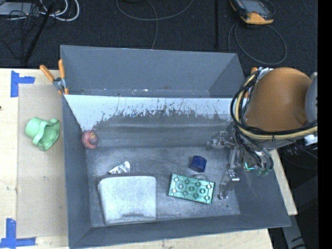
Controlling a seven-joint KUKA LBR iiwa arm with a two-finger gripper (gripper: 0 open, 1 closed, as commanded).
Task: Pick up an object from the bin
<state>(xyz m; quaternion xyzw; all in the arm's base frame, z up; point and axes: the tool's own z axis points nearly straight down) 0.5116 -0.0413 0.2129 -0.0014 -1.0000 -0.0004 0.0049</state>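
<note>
One arm (275,100) low at the bin's (155,77) right end, fingers (225,190) spread and empty, just right of the small blue block (197,163) and green studded plate (191,189).

On the scuffed floor of the grey metal bin (155,144): folded white cloth (127,197) up front, green patterned plate (191,188) just beside, small blue piece (197,163), silvery scrap (120,167), pink ball (90,139).

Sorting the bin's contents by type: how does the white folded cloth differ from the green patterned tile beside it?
The white cloth is plain and soft-looking; the green tile looks stiff and bears a pattern of circles. The cloth is the larger. The cloth lies square to the walls of the bin; the tile is slightly askew. Both are roughly rectangular, flat on its floor, not touching.
</note>
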